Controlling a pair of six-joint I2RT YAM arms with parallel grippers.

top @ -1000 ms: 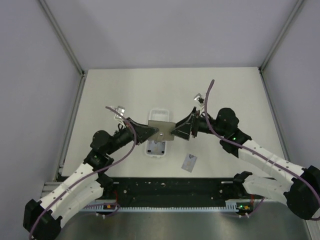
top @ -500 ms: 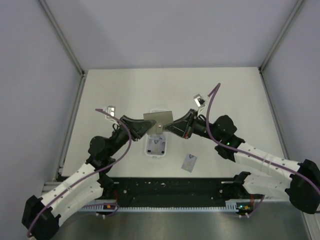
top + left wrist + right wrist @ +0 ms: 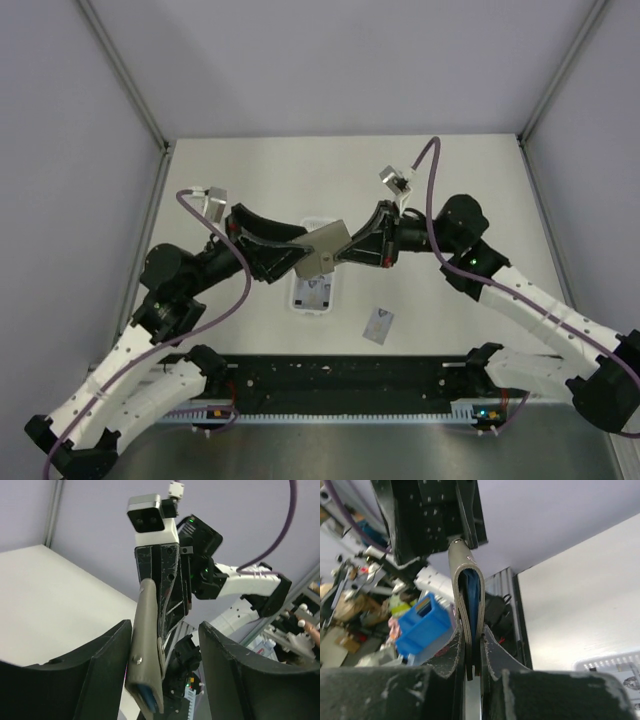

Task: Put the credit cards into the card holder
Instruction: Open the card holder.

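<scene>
- A card lies flat on the table, near and right of centre, its long axis running near-left to far-right.
- Just left of it and farther back sits the tray, its long axis running near to far, with a second card inside.
- The holder hangs in the air above the tray's far end, between the two claws. It is folded shut and tilted, with one grey face partly turned upward. Its long axis runs from near-left to far-right.
- The right claw is clenched on the holder's open edge, pressing both leaves together. The fold points away from it, toward the left arm, and the blue lining shows between the leaves.
- The left claw is released. Its fingers stand wide on either side of the holder's near-left end, with a clear gap on one side.
</scene>
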